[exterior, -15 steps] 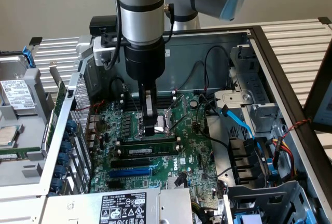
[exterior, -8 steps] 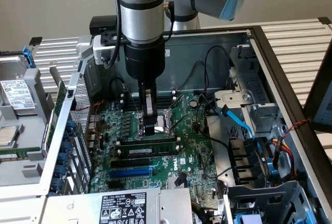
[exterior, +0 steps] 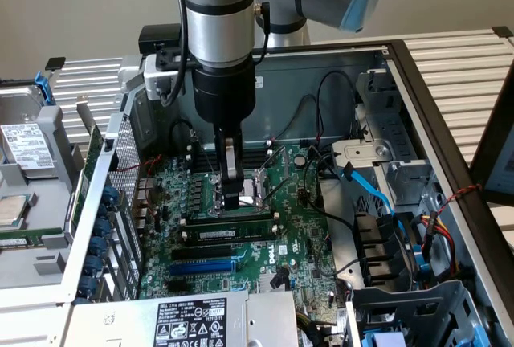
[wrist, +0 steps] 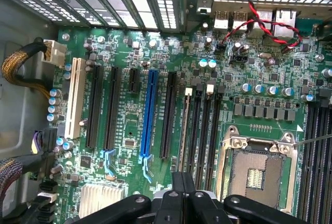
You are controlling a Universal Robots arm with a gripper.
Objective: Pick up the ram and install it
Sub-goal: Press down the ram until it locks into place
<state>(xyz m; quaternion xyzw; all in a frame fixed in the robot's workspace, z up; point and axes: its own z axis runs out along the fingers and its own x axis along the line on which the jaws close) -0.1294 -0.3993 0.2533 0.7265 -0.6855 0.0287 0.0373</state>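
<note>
Exterior view: end effector [exterior: 232, 202] closed, not touching ram [exterior: 233, 228].

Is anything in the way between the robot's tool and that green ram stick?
Nothing visible does. The tool hangs right above the ram, which stands on edge among the memory slots; they do not touch.

Ram [exterior: 229, 227] partly hidden (by end effector [exterior: 232, 200])

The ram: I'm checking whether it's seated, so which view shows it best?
The exterior view: the ram shows its long green face, standing in a memory slot just below the gripper. The wrist view looks down on it, showing its thin top edge.
</note>
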